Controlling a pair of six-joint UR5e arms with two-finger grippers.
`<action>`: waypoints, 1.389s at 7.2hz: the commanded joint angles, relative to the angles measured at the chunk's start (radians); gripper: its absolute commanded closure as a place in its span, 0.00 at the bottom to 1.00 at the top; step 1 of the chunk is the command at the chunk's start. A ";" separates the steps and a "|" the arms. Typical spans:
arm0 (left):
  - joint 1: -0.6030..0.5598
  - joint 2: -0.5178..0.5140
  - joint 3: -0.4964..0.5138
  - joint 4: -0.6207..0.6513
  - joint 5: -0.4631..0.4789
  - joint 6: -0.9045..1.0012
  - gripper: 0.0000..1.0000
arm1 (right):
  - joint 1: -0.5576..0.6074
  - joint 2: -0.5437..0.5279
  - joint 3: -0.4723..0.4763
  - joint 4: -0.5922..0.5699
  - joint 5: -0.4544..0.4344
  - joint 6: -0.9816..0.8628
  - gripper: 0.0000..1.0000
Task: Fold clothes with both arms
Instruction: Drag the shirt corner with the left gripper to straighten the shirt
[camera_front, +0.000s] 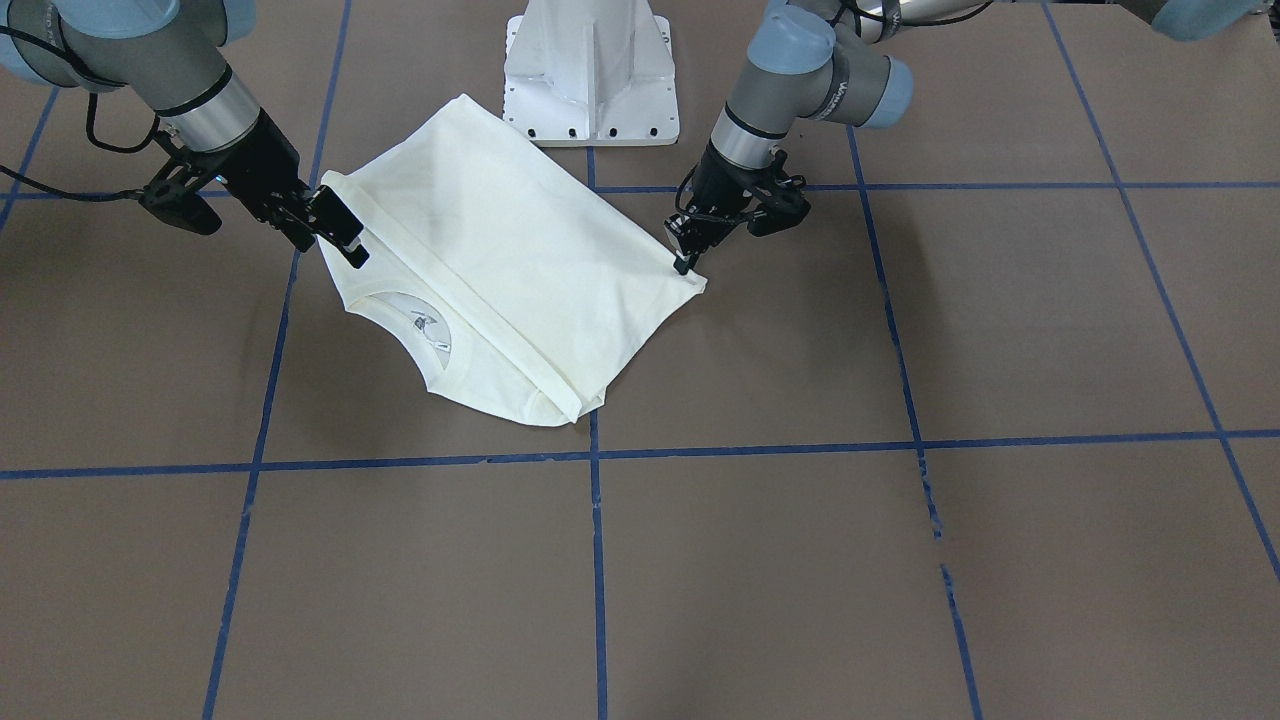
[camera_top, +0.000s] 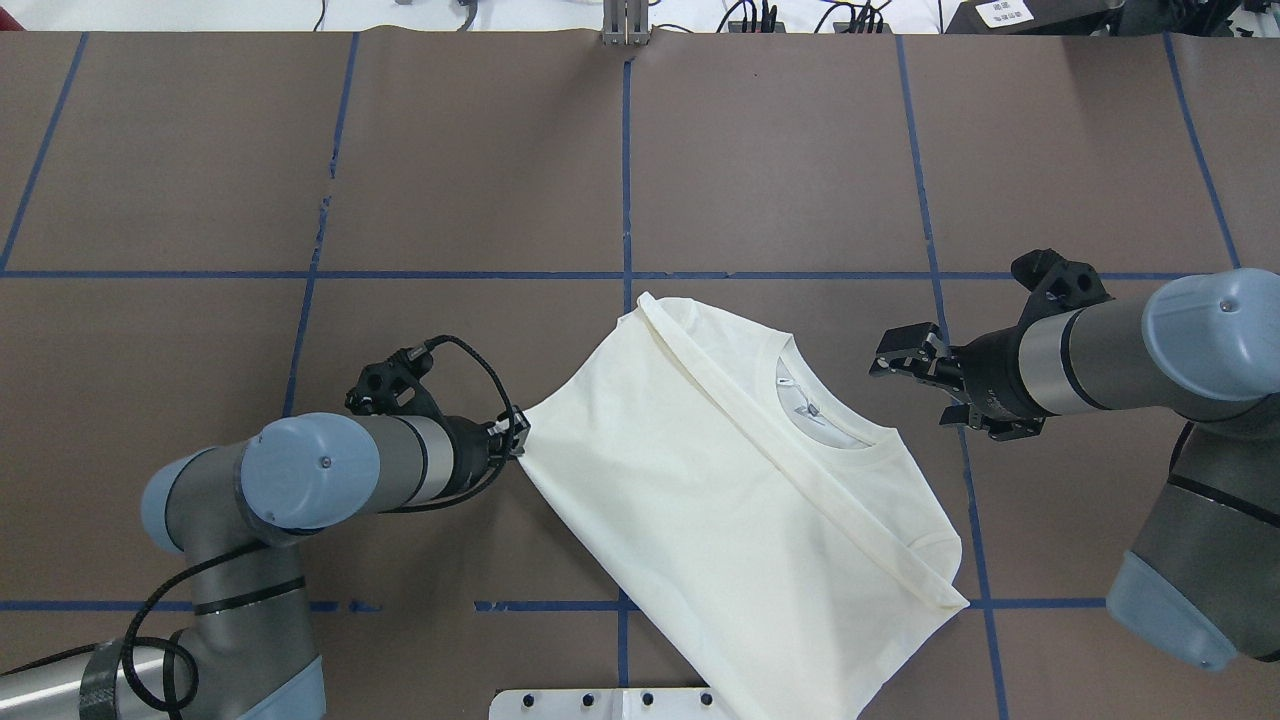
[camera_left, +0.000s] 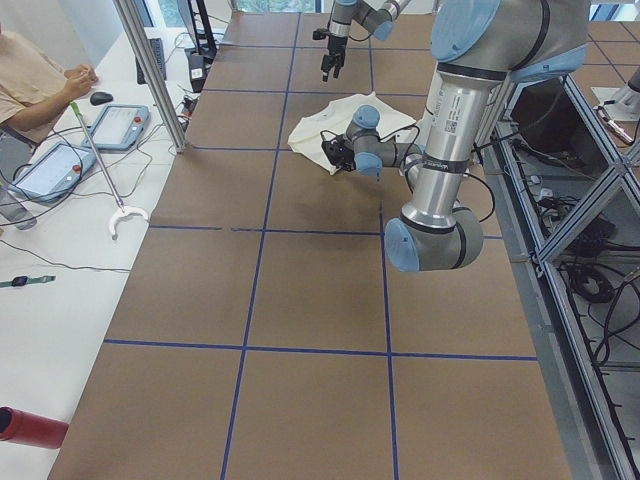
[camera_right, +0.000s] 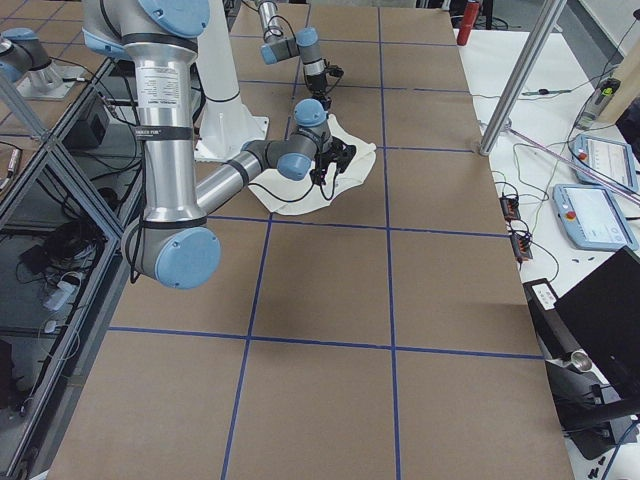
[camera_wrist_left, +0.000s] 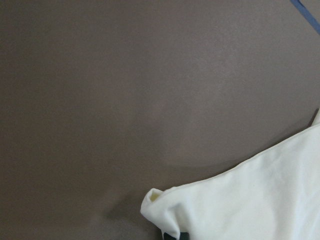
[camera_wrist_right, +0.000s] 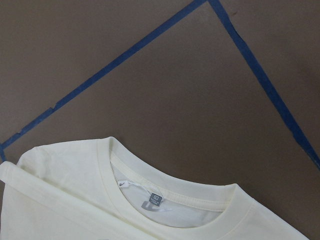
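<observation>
The cream-white T-shirt lies folded on the brown table in front of the robot's base, neck opening and label up. The cat print is hidden. My left gripper is low at the shirt's outer corner and looks shut on it. The left wrist view shows that corner bunched over a dark fingertip. My right gripper is open and empty, hovering by the shirt's neck-side edge. The right wrist view looks down on the collar.
The white pedestal base stands right behind the shirt. Blue tape lines grid the table. In the exterior left view a side bench holds tablets and cables beside a metal post, with an operator at its far end.
</observation>
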 joint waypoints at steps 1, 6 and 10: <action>-0.115 -0.008 0.063 -0.003 0.003 0.146 1.00 | -0.002 0.001 -0.001 -0.001 -0.002 -0.001 0.00; -0.369 -0.468 0.700 -0.213 0.038 0.193 1.00 | -0.018 0.030 -0.002 -0.001 -0.054 0.007 0.00; -0.360 -0.275 0.420 -0.210 0.003 0.199 0.51 | -0.098 0.242 -0.054 -0.195 -0.143 -0.001 0.00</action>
